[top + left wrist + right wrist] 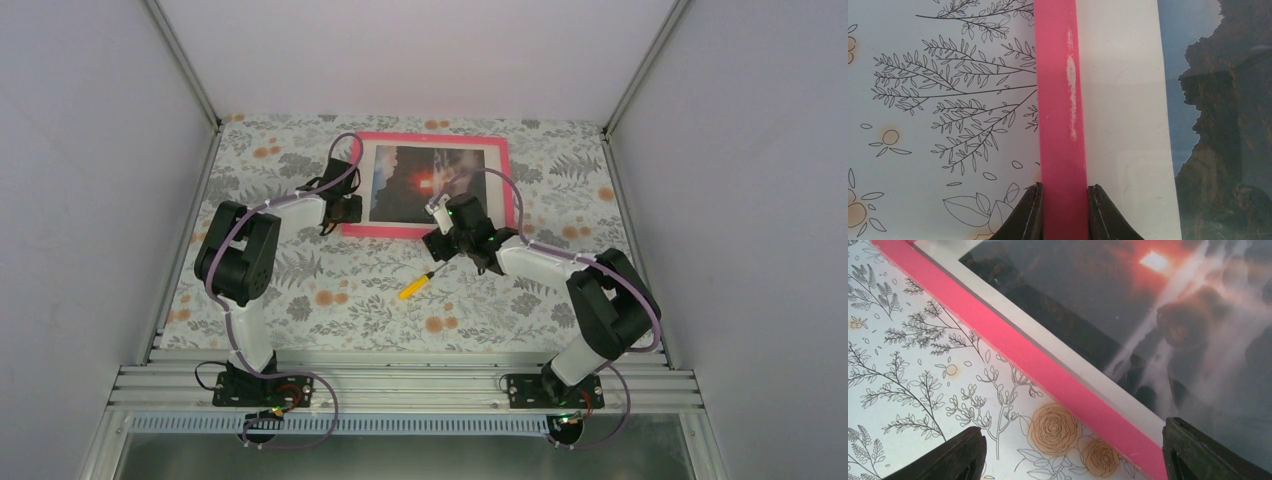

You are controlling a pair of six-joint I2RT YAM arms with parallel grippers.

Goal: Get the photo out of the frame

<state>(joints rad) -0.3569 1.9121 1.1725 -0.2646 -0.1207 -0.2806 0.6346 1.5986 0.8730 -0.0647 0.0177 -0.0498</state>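
Observation:
The frame (385,232), with a thin pink border, lies face up at the far middle of the table. The photo (420,185), dark rocks with a red-orange sun, sits in it behind a white mat. My left gripper (345,208) is at the frame's left side. In the left wrist view my left gripper (1064,210) is shut across the pink border (1060,100), beside the mat (1123,125) and photo (1223,125). My right gripper (452,222) hovers over the frame's near edge. In the right wrist view it (1070,455) is wide open and empty, straddling the border (1013,350) below the photo (1128,315).
A yellow-handled screwdriver (415,284) lies on the floral tablecloth (330,300) just in front of the frame, left of my right arm. White walls enclose the table on the left, right and back.

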